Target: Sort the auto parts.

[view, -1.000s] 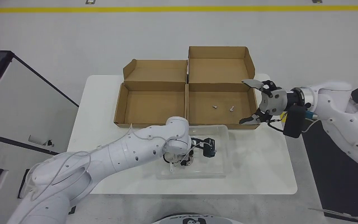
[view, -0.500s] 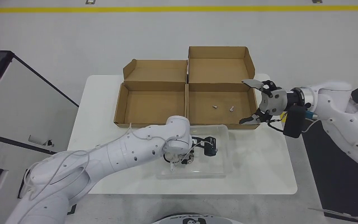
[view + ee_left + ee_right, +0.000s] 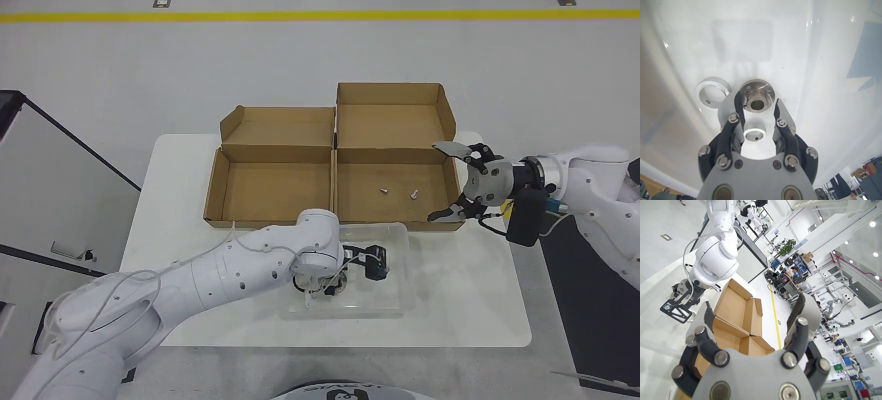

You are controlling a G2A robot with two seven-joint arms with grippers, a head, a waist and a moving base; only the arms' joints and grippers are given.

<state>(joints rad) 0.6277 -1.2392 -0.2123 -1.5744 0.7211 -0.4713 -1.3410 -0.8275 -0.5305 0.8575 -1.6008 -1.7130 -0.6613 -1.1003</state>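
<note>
1. Jaws of the left gripper stand part-open astride a flanged hub on the clear tray's floor, with a large ring and a small ring beside it.
2. The right gripper's jaws gape wide, empty, over the right cardboard box's right edge.

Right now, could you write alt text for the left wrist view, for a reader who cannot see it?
The open left gripper straddles a flanged metal hub on the floor of a pale tray. A large silver ring lies beside the hub; a smaller ring lies between the fingers.
</note>
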